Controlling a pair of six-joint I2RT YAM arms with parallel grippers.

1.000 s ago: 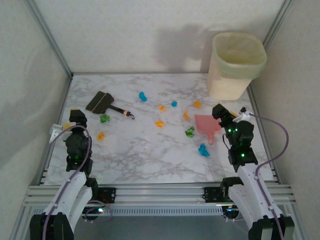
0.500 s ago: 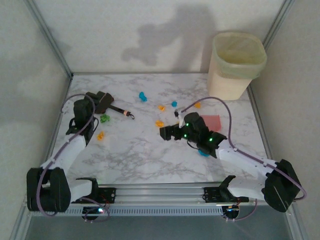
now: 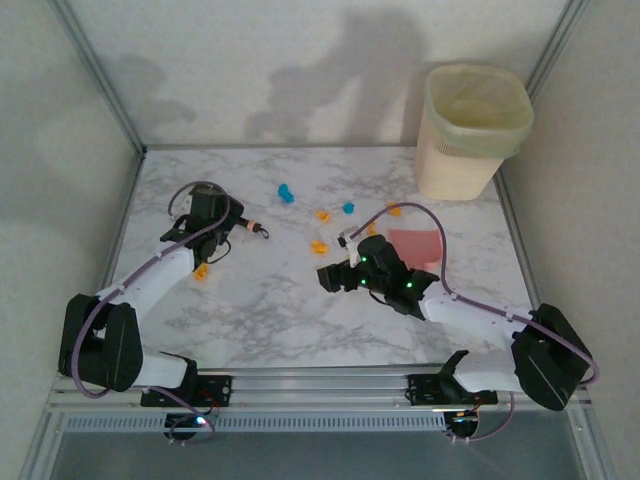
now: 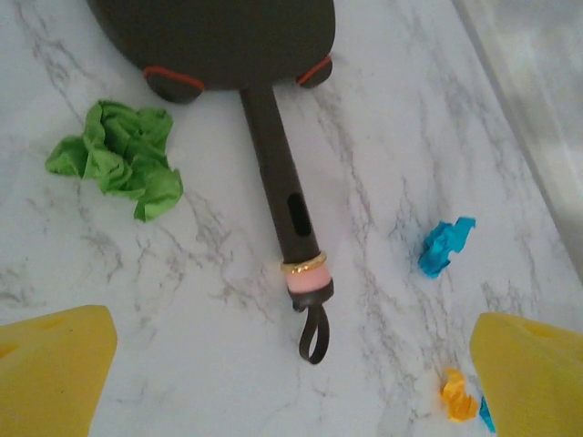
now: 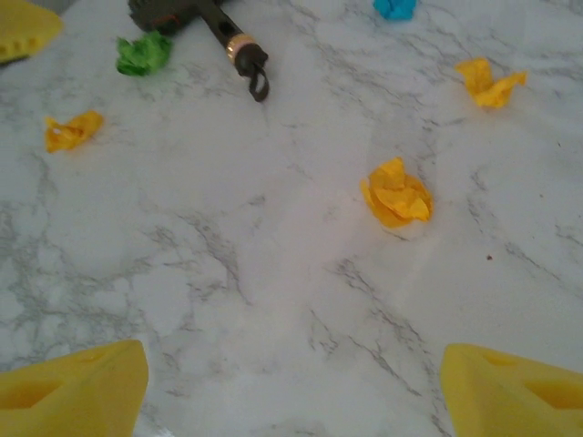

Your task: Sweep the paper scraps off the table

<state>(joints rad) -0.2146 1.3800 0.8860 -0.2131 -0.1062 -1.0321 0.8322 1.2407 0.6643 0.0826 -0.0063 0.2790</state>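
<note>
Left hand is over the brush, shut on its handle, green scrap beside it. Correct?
Not shut: the left wrist view shows the left hand open, fingers wide apart, clear of the brush handle. Rest holds: over the brush, green scrap beside it.

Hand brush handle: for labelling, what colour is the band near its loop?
Pink band, gold-edged, on the dark brown brush; left wrist view.

White, black-jointed left arm (image 3: pixel 150 284) and right arm (image 3: pixel 470 313) are trailing lilac cables (image 3: pixel 405 207) and ending in yellow fingertips (image 4: pixel 53 369); green lights (image 3: pixel 408 286) are glowing on the right.
</note>
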